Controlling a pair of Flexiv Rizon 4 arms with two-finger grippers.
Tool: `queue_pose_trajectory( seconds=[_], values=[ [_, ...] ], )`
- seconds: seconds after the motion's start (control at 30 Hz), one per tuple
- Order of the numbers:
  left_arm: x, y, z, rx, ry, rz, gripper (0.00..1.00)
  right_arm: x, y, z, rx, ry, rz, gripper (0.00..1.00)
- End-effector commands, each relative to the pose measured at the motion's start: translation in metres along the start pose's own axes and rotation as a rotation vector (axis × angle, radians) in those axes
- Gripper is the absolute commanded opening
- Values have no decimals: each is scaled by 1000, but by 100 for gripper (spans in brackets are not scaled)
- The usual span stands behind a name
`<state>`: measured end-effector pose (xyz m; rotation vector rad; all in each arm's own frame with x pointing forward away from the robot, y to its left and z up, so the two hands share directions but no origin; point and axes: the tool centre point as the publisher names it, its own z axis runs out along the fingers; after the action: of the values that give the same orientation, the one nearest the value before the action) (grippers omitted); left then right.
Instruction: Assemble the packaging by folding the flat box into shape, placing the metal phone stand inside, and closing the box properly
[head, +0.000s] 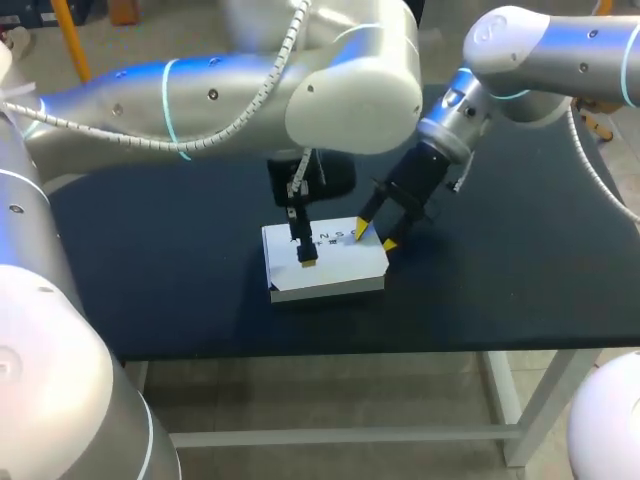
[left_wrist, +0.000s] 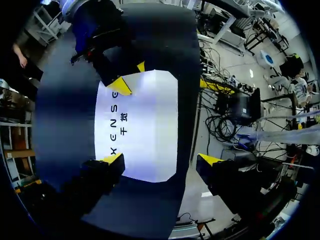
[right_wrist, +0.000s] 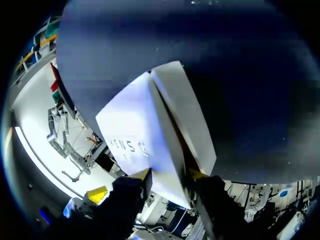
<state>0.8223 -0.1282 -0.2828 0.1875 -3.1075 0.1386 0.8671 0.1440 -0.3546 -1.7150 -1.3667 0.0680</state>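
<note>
The white box (head: 325, 265) lies folded and flat-topped on the dark table (head: 150, 260), with print on its top face (left_wrist: 145, 125). My right gripper (head: 375, 236) is at the box's far right corner, and its fingers straddle the box's edge (right_wrist: 172, 145) and press it from both sides. In the right wrist view this gripper (right_wrist: 169, 175) has white card filling the gap between its tips. My left gripper (head: 305, 255) hangs over the box's top, open wide with nothing held (left_wrist: 161, 160). Its black body is partly hidden by my left arm.
The table's front edge (head: 330, 345) runs just in front of the box. Bare dark tabletop stretches to the left (head: 150, 250) and right (head: 520, 260) of the box. My left arm's large elbow (head: 350, 80) hangs over the table's back.
</note>
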Motion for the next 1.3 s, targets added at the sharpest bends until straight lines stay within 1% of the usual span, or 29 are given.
queue_pose_trajectory(
  seconds=[0.03, 0.2, 0.23, 0.37, 0.43, 0.57, 0.63, 0.77, 0.87, 0.97, 1.1, 1.13, 1.3],
  values=[
    [6, 14, 8, 75, -59, 46, 100, 1, 3, 1, 3, -3, 0, 48],
    [3, 14, 14, 104, -46, 32, 99, 2, 3, 1, 3, -1, 1, 48],
    [3, 14, 15, 107, -46, 32, 95, 2, 3, 1, 3, -1, 0, 48],
    [1, 12, 22, 120, -34, -17, 90, 3, 4, 1, 5, 1, 0, 47],
    [0, 10, 25, 121, -31, -27, 85, 3, 4, 1, 5, 1, -1, 47],
    [-3, 7, 32, 115, -34, -54, 78, 5, 3, 0, 5, 2, -4, 47],
    [-5, 6, 35, 109, -23, -58, 78, 5, 3, 0, 4, 2, -5, 47],
    [-10, 4, 40, 99, -24, -69, 77, 6, 3, -1, 3, 2, -7, 47],
    [-15, 2, 44, 90, -26, -76, 75, 6, 2, -1, 2, 2, -8, 47],
    [-18, 2, 48, 86, -27, -84, 74, 7, 2, -1, 2, 2, -8, 47],
    [-22, 3, 51, 81, -26, -97, 71, 7, 4, -1, 4, 0, -6, 47],
    [-23, 3, 51, 80, -27, -99, 68, 7, 4, -1, 4, 0, -6, 47],
    [-25, 4, 52, 77, -38, -102, 65, 8, 5, -1, 5, 2, -6, 48]
  ],
)
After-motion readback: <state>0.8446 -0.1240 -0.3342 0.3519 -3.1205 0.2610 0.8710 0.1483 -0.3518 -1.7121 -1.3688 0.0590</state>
